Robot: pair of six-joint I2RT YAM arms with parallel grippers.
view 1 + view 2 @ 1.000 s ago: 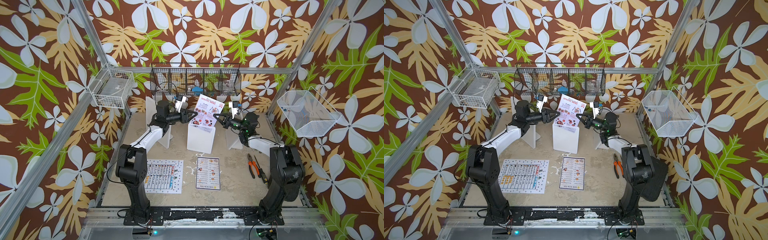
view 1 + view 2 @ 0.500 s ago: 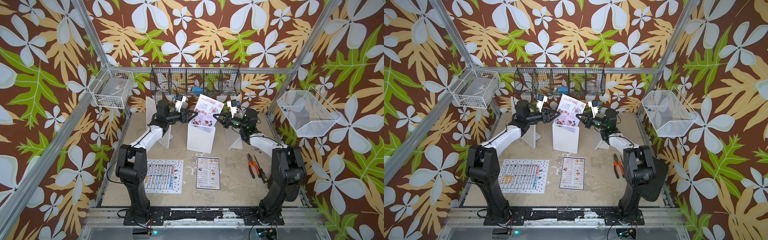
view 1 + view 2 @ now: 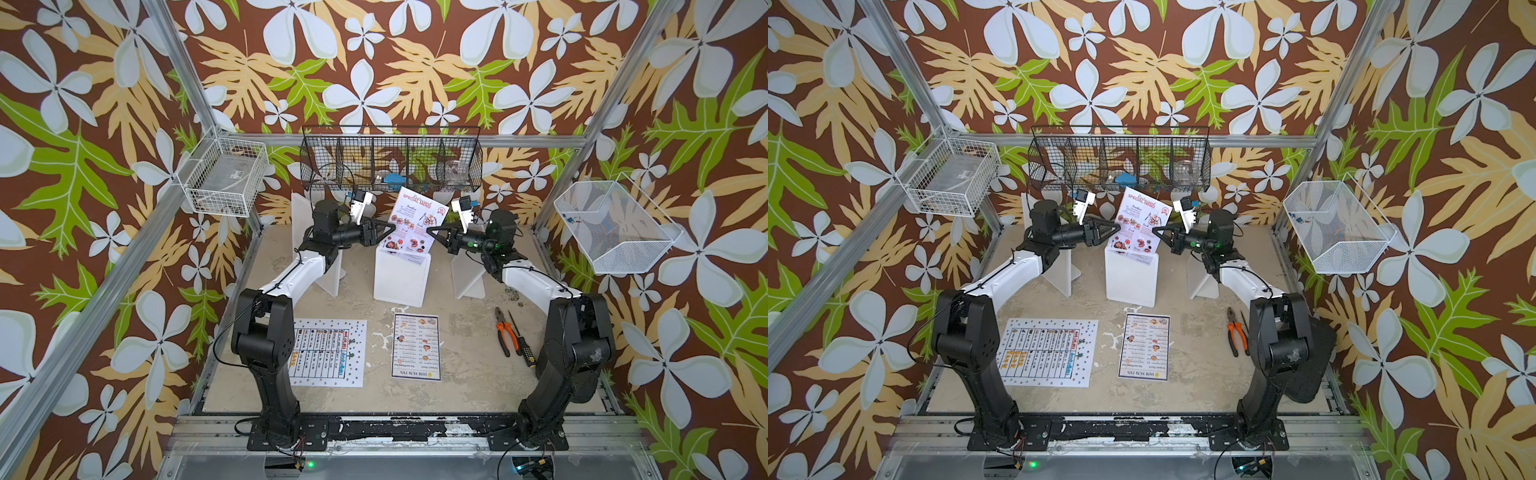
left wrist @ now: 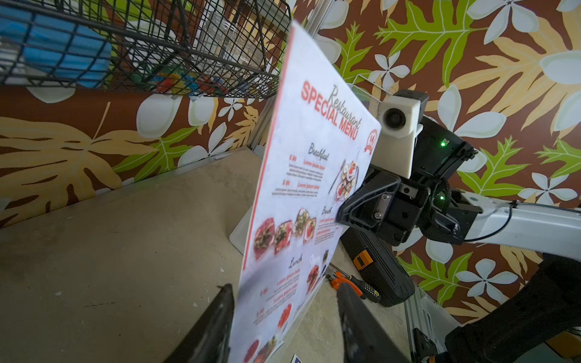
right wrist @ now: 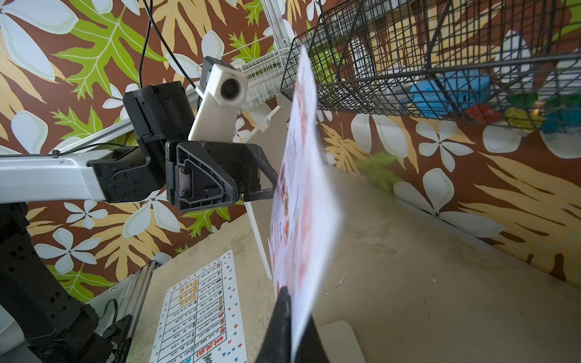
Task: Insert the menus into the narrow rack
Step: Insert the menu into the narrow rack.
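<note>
Standing nearly upright above the white rack (image 3: pixel 401 278), with its lower edge at the rack's top, the SPECIAL MENU (image 3: pixel 411 226) seems a light, thin sheet that can bend and slip, so a side edge is the good place to hold it. The right gripper (image 3: pixel 430 230) is closed on one side edge; the left gripper (image 3: pixel 391 229) has its jaws apart around the opposite edge, not pinching. I count three menus: this one, plus the dotted-border menu (image 3: pixel 328 351) and the DIM SUM INN menu (image 3: pixel 415 347), both flat on the table (image 3: pixel 457 374).

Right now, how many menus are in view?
3. SPECIAL MENU upright at the white rack's top, pinched by the right gripper, left gripper open around it. DIM SUM INN menu flat on the table; dotted-border menu flat beside it, partly behind the left arm. None seem hidden.
</note>
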